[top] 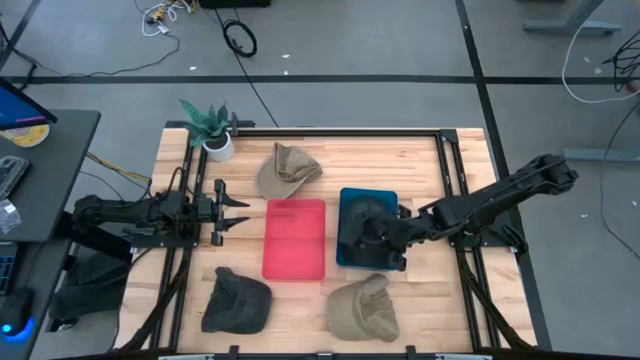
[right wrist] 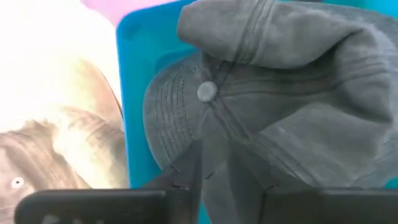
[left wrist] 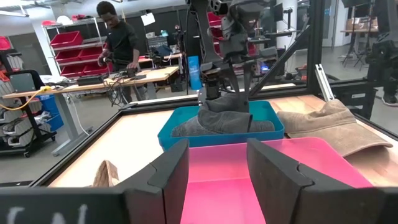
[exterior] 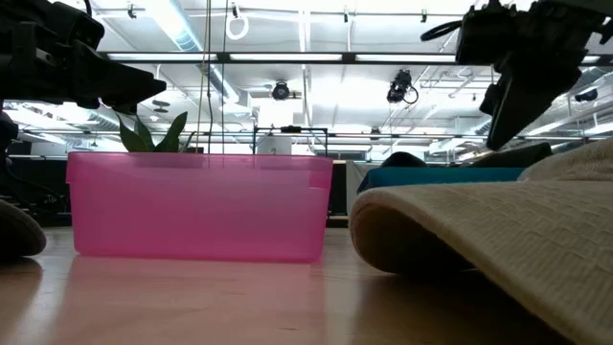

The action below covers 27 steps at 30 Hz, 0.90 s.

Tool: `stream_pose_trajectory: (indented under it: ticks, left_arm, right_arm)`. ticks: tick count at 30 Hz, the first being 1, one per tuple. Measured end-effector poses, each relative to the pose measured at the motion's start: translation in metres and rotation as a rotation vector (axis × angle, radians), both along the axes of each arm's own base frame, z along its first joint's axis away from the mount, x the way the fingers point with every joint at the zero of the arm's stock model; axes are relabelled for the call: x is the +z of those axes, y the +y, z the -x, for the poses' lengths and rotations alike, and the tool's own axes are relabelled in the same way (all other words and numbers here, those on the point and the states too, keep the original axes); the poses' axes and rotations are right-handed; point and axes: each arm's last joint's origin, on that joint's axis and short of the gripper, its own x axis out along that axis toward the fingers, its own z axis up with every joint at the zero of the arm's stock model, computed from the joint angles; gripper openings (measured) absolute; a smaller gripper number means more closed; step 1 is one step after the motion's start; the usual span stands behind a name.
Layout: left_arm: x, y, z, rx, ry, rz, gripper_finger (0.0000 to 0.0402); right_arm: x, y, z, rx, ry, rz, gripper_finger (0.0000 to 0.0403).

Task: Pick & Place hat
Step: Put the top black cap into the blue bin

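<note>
A dark grey hat (top: 362, 213) lies in the blue tray (top: 343, 200), right of the pink tray (top: 295, 240). My right gripper (right wrist: 214, 180) reaches in from the table's right and is closing above this hat (right wrist: 280, 93). The left wrist view shows it coming down onto the hat (left wrist: 224, 121). My left gripper (left wrist: 217, 180) waits open at the pink tray's left side (top: 235, 210) and touches nothing. My right gripper is over the grey hat's crown (right wrist: 214, 158), just below the top button (right wrist: 207, 91), with nothing yet between its two fingers. It comes from above, slanting in from the table's right. The hat rests in the blue tray (left wrist: 180, 134), with its cloth lying loose under the fingers (left wrist: 214, 102).
One tan hat (top: 288, 170) lies at the far side and another (top: 365, 308) at the near edge, filling the low view (exterior: 498, 240). A dark hat (top: 237, 300) lies near left. A potted plant (top: 212, 128) stands at the far left corner. A person works at a bench beyond the table.
</note>
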Motion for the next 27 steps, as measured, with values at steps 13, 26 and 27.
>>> stream_pose_trajectory:
  ticks: [13, 26, 27]
  left_arm:
    - [0.000, 0.000, 0.000, -0.001, 0.000, 0.000, 0.0165]
    - [0.000, 0.000, 0.000, 0.000, 0.000, 0.000, 0.0165]
    - [0.000, 0.000, 0.000, 0.000, 0.000, 0.000, 0.0165]
  right_arm:
    - [0.001, -0.011, 0.026, -0.151, 0.153, 0.056, 0.0035]
    - [-0.040, -0.007, 0.018, -0.097, 0.051, -0.016, 0.0004]
    - [-0.043, -0.008, 0.020, -0.104, 0.070, -0.016, 0.0003]
